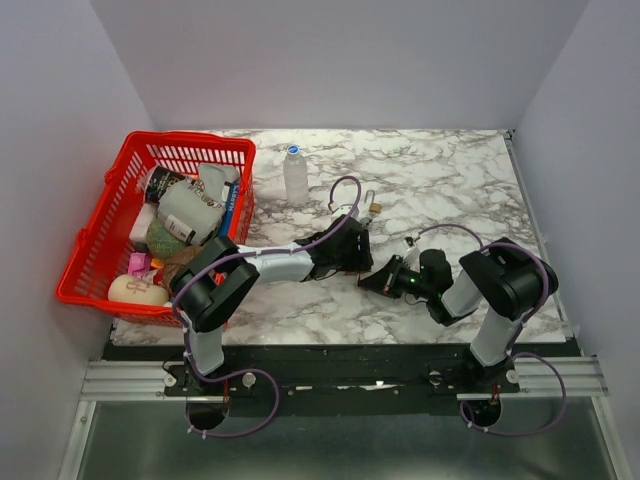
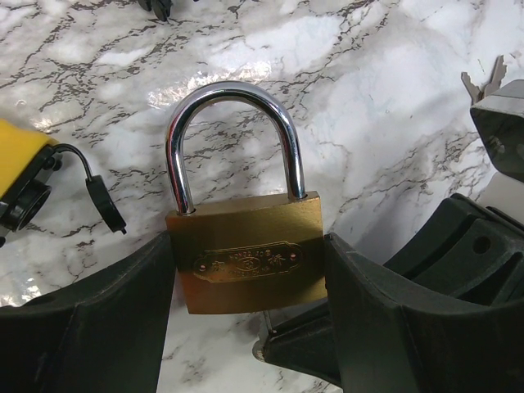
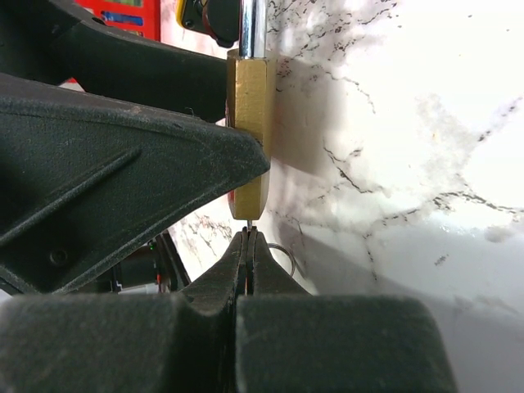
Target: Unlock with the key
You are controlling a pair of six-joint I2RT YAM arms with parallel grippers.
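Padlock (image 2: 246, 258): brass, mid-surface (image 2: 393, 123), shackle seated at both legs.
Left end effector (image 1: 348, 252): spread wide, fingers bearing on both narrow sides of the padlock body.
Right end effector (image 3: 248, 246): pressed together, pinching the key (image 3: 247, 226).
Axis: key blade in line with the padlock's long axis; shackle points away from the right end effector.
Contact: key tip at the padlock's bottom face; insertion depth not readable.
Judgement: the right arm turns the key while the left braces.

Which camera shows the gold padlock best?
The left wrist view: the padlock faces it, whole brass front and shackle showing, between the left end effector's fingers. The right wrist view shows only its thin edge. From the top view, the arms hide it.
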